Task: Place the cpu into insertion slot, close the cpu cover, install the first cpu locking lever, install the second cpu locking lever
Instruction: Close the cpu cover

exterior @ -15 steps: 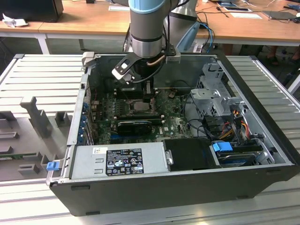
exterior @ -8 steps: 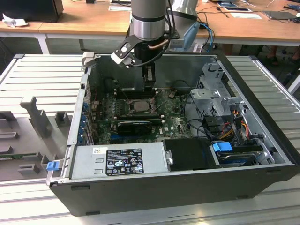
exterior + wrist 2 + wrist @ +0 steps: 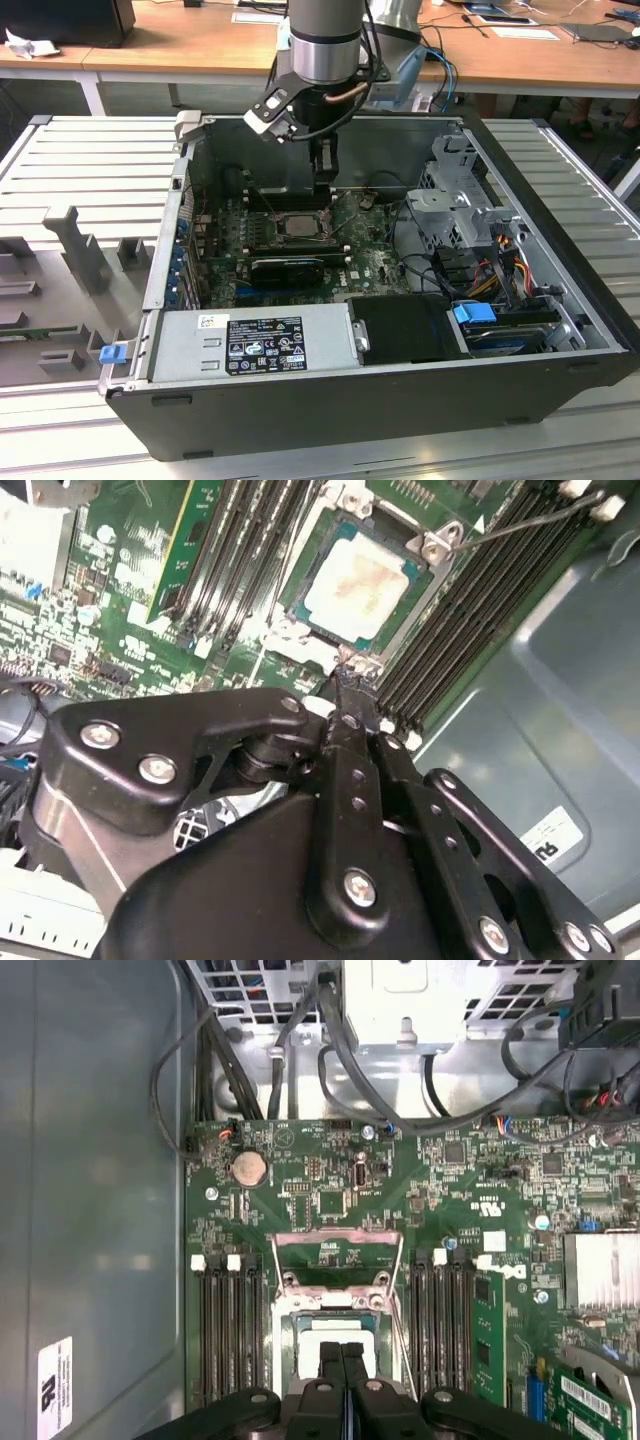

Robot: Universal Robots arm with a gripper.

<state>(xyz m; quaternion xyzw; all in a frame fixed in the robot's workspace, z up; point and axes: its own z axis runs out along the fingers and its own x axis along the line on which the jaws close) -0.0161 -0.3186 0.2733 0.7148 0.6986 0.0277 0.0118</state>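
The cpu [image 3: 358, 580] has a pale silvery-beige top with a faint brownish smudge. The circuit board [image 3: 330, 1170] round it is green, speckled with small black and silver parts. The memory slots [image 3: 228, 1330] are black with white clips. The gripper [image 3: 345, 680] is matt black, dotted with bright silver screws. The desk [image 3: 180, 45] is a warm orange-brown wood.

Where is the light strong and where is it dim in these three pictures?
Exterior view: the ribbed table is brightly lit, while the inside of the computer case lies in shade. Second wrist view: the cpu catches light and looks pale. First wrist view: the white housing glares almost blank.
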